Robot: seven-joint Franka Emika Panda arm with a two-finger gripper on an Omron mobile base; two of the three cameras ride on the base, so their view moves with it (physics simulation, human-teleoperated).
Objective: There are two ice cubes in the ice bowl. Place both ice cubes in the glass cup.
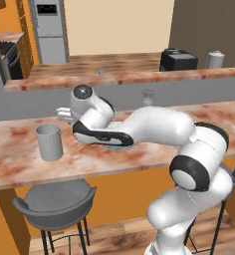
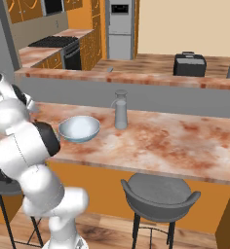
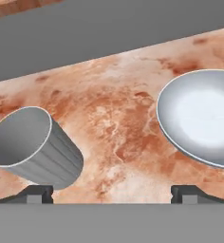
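Gripper [image 3: 112,192] — fingers spread wide, holding nothing — above the marble counter [image 3: 118,123], between the ribbed glass cup [image 3: 33,147] and the ice bowl [image 3: 201,116].

Glossy white arm [image 1: 159,127] (dark joint bands)

Glass cup [image 3: 33,148] left of ice bowl [image 3: 199,116]; both on counter [image 3: 118,123]

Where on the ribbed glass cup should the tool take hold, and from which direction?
Grip the glass cup across its ribbed side wall, coming in level from the side: it stands upright on the counter, handleless, its straight cylindrical wall offering two opposite faces.
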